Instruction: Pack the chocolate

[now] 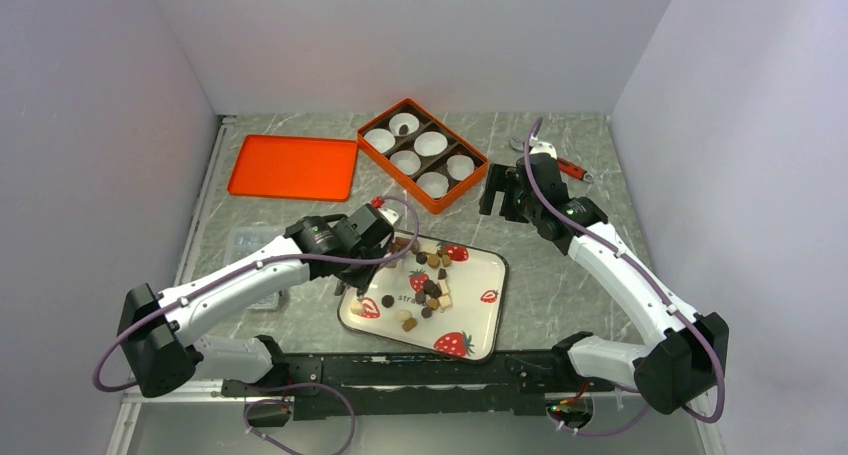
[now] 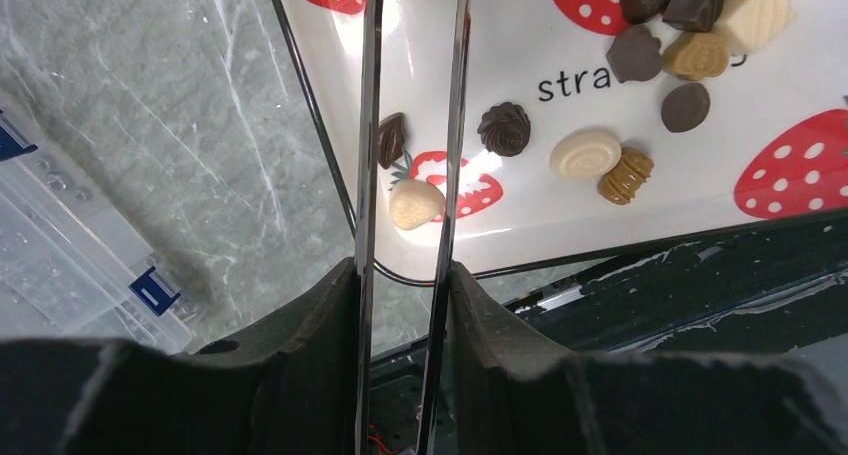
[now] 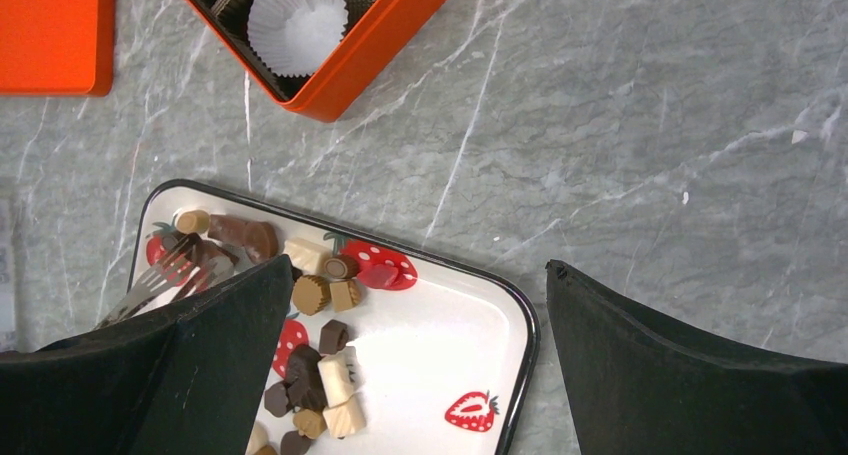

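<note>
The tray (image 1: 476, 320) is sitting centrally, the orange box (image 1: 462, 188) lying at its 12 o'clock; the right gripper (image 1: 503, 197) is hovering wide open and empty at the tray's 1 o'clock; the left gripper (image 1: 393, 241) is holding its thin blades (image 2: 367, 125) narrowly apart over the tray's 11 o'clock corner, any grip impossible to tell; the chocolate (image 1: 428, 287) is lying clustered on the tray.

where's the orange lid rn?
Top view: the orange lid lies flat at the table's far left, just left of the open orange box, not touching it.
</note>
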You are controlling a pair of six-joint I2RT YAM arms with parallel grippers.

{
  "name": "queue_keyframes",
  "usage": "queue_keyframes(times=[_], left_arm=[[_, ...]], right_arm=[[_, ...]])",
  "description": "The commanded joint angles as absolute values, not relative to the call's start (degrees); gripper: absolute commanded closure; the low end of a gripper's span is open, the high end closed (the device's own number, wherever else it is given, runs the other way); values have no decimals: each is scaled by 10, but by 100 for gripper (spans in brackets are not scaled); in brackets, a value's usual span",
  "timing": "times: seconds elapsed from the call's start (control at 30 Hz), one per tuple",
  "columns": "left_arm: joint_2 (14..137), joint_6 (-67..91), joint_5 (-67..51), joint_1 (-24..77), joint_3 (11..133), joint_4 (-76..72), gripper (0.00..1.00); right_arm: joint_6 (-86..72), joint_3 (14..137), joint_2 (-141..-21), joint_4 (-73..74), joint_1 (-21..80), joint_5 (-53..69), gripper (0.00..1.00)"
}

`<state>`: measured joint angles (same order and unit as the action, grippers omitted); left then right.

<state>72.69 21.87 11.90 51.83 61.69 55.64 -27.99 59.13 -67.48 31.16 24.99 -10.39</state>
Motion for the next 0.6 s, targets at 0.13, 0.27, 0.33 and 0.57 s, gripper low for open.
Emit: queue_keyframes(times=[0.13,0.27,0.33,0.57], left_arm=[[685,214,124,521,658,568,62],[677,214,124,521,670,574,62],[671,213,124,521,677,570,62],[684,199,121,517,714,566,61]], right_arm=[[-275,598,-659,301,247,-109,0],[-275,602,-658,302,247,-108,0],[-274,604,-657,304,247,-108,0],[-273,608,-652,307,247,-109,0]])
